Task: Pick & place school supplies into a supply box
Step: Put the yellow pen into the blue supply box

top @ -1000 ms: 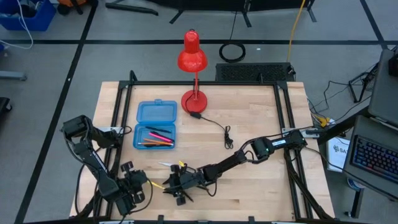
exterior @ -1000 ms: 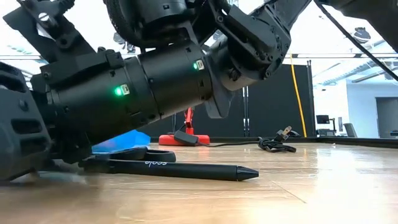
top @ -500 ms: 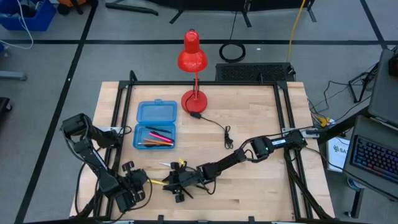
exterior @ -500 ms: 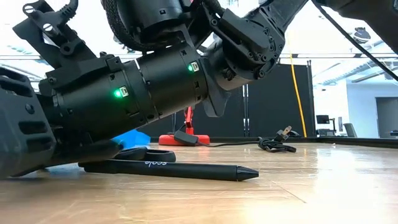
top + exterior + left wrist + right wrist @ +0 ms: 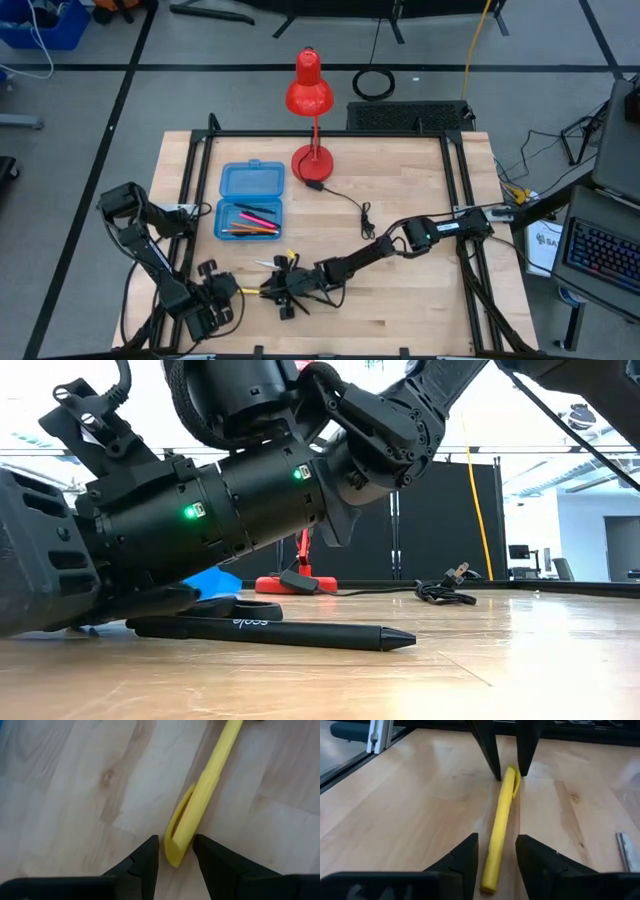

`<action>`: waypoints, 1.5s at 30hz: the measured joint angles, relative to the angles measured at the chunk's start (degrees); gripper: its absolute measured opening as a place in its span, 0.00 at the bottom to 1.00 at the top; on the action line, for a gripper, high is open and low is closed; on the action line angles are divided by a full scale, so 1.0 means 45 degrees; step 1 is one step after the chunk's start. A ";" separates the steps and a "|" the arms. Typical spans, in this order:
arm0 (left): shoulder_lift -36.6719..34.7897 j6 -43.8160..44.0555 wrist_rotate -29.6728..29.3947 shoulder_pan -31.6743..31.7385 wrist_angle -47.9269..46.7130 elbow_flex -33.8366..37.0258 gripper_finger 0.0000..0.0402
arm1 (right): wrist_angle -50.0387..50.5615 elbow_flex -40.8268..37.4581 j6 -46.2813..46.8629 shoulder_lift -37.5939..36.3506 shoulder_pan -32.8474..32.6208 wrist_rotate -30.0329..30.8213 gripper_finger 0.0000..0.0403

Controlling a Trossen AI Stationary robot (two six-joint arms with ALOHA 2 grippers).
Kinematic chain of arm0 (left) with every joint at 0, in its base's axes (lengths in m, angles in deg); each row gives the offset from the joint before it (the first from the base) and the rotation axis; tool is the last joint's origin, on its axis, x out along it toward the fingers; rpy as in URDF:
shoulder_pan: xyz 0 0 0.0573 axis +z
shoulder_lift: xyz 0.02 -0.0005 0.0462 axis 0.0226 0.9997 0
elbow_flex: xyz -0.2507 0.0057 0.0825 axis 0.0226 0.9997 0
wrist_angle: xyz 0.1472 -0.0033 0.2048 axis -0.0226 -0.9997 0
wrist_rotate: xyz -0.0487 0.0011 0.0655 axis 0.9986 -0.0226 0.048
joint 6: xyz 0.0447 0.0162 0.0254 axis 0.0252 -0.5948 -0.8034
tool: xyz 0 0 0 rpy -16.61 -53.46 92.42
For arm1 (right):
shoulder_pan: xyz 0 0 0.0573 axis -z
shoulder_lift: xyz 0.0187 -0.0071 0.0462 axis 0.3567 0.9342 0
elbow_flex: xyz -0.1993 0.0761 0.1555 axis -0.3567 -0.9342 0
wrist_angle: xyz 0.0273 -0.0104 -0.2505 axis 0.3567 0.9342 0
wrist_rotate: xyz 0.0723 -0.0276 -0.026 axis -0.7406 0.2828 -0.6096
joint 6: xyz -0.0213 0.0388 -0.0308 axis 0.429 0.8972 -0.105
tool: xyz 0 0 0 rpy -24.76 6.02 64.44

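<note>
While several pink, orange and black sticks are already lying in the open blue supply box (image 5: pixel 249 218), a yellow pen (image 5: pixel 501 825), a black pen (image 5: pixel 270 632) and the scissors (image 5: pixel 268 264) are still waiting on the counter (image 5: pixel 420 300), near its front edge. Both the left gripper (image 5: pixel 176 851) and the right gripper (image 5: pixel 495 855) are straddling the yellow pen from opposite ends (fingers narrowly parted, gripping nothing yet), so the job is looking roughly half done.

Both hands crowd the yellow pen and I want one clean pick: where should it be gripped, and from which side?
Probably mid-barrel, from above, fingers across its width. The yellow pen lies flat on the table, so only its long sides are free. The left hand straddles its clip end, the right hand its other end.
</note>
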 joint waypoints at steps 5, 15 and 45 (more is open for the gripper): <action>0.0015 0.0005 -0.0132 0.0009 0.0122 -0.0005 0.35 | 0.0078 0.0000 -0.0040 -0.0005 0.0095 -0.0710 0.22; 0.0021 0.0015 -0.0245 0.0005 0.0210 -0.0005 0.35 | 0.0680 0.0010 0.0269 -0.0029 0.0304 -0.0783 0.03; 0.0034 -0.0398 -0.0478 -0.0151 0.0554 -0.0010 0.19 | 0.0585 -0.0019 -0.0452 -0.0019 0.0233 -0.1569 0.09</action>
